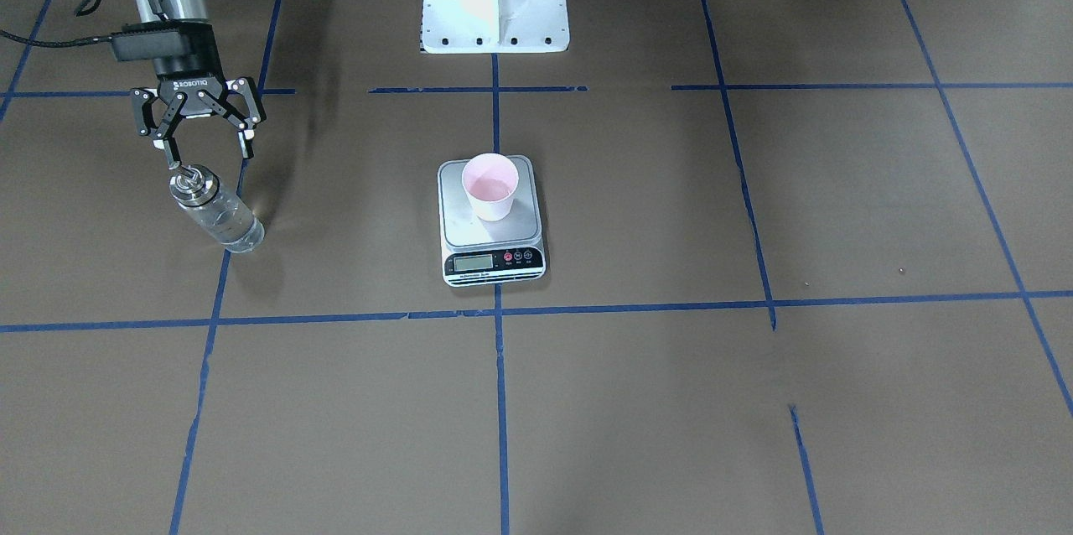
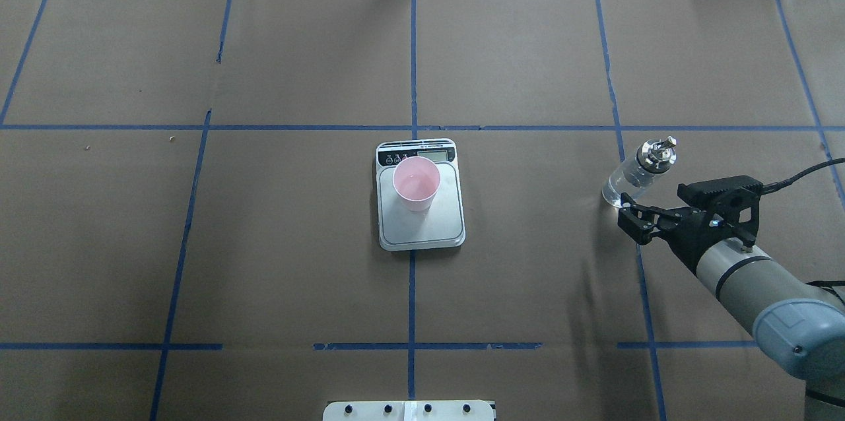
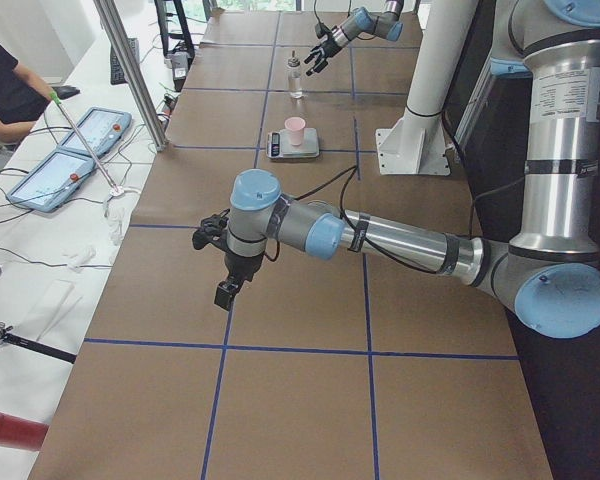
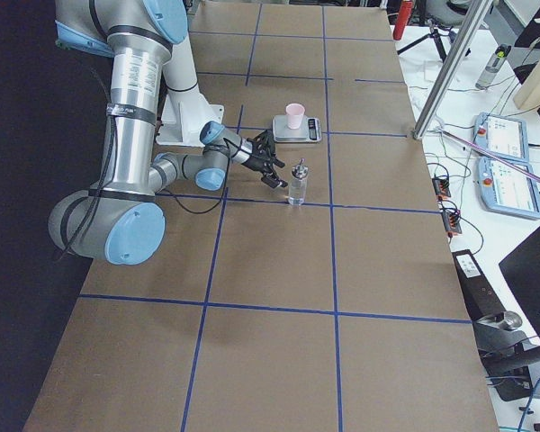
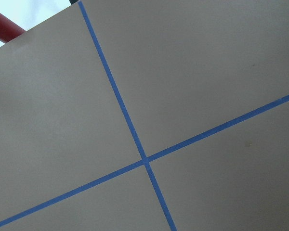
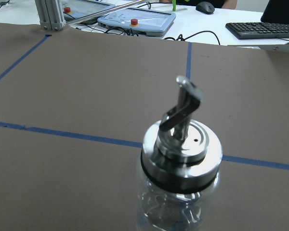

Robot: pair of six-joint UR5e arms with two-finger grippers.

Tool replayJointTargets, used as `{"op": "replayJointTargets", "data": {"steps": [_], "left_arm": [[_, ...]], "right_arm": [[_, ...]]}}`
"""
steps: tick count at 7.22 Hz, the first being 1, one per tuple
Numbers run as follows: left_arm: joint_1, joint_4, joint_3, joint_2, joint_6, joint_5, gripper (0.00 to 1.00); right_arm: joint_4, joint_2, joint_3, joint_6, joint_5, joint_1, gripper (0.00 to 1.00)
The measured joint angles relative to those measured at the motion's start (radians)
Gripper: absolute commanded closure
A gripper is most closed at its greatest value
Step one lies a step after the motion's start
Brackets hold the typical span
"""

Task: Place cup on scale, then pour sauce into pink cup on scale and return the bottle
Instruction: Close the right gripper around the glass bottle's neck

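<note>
Pink cup (image 1: 491, 187) stands on the scale (image 1: 469, 226) mid-surface (image 1: 671, 401). Glass bottle (image 1: 220, 216) stands upright well apart. Right pincer (image 1: 210, 158), spread wide and holding nothing, hovers just beside its cap. Left pincer (image 3: 225, 291): wide open and empty, high above the table.

The table (image 1: 838, 199) is covered in brown paper and marked into rectangles by blue tape (image 1: 500, 401); 3 things rest directly on it; the scale (image 1: 469, 226) sits flat near the middle, straddling the centre tape line, its black display strip turned away from the robot; the bottle (image 1: 220, 216) stands upright on the robot's right side, right by a tape line and well apart from the scale; a white base plate (image 1: 495, 36) sits at the robot's edge, on the centre line
</note>
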Motion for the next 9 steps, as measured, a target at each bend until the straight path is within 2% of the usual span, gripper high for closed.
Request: {"op": "replayJointTargets", "data": {"steps": [3,6,9], "left_arm": [[-0.008,0.001,0.005,-0.006,0.000,0.004,0.00],[-0.011,0.003,0.006,-0.016,-0.001,0.007,0.00],[-0.011,0.003,0.006,-0.024,-0.001,0.008,0.00]], "right_arm": [[0.002,0.013,-0.038,-0.041,-0.001,0.000,0.00],[0.003,0.099,-0.112,-0.079,-0.001,0.032,0.00],[0.019,0.116,-0.136,-0.107,0.003,0.064,0.00]]}}
